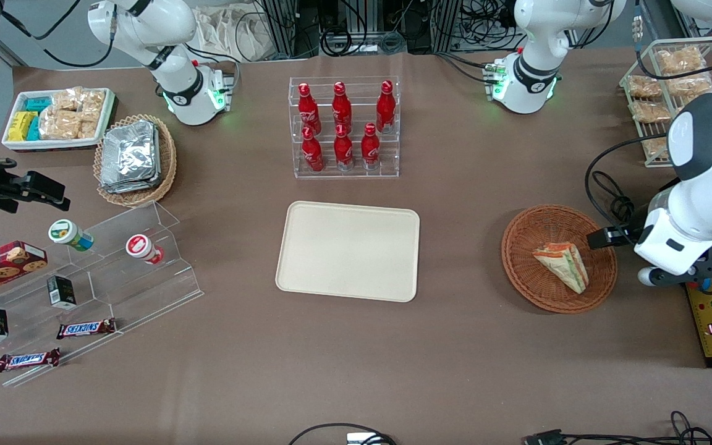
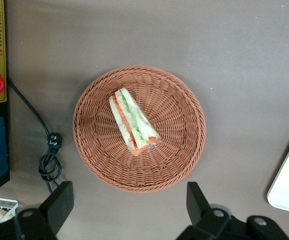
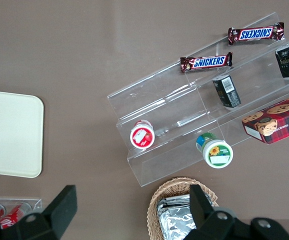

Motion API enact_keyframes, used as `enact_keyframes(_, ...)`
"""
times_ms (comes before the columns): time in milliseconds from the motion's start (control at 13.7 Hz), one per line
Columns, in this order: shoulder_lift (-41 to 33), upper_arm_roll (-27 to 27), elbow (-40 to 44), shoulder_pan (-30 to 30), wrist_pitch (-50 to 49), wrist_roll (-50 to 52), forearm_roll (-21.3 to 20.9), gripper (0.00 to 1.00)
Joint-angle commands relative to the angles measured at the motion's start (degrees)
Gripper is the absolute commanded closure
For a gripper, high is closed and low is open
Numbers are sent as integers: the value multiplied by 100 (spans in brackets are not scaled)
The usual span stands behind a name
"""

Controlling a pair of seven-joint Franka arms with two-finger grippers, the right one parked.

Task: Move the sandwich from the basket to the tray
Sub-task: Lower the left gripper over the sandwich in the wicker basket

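Note:
The sandwich (image 1: pixel 563 266) is a clear-wrapped wedge with green and orange-red layers, lying in the round orange-brown basket (image 1: pixel 529 284). In the left wrist view the sandwich (image 2: pixel 133 121) lies near the middle of the basket (image 2: pixel 179 160). My left gripper (image 1: pixel 606 237) hovers high above the basket. Its fingers (image 2: pixel 59 202) stand wide open, holding nothing; the gripper (image 2: pixel 129 205) is clear of the wicker. The cream-beige tray (image 1: pixel 306 272) lies flat mid-table, with nothing on it.
A clear rack of red bottles (image 1: pixel 343 127) stands farther from the front camera than the tray. A control box (image 1: pixel 711 318) and cables (image 1: pixel 609 198) lie beside the basket at the working arm's end. A wire rack of snacks (image 1: pixel 671 86) stands there too.

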State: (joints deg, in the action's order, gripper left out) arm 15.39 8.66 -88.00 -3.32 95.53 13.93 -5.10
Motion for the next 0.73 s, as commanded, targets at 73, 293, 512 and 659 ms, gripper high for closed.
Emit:
enact_keyframes(73, 166, 21, 195, -37, -78, -22, -8, 0)
enact_keyframes(293, 464, 13, 310, -29, -78, -48, -43, 0)
enact_keyframes(512, 579, 13, 108, 15, 53, 642, -114, 0)
enact_keyframes(659, 518, 21, -434, 15, 596, 1661, -114, 0)
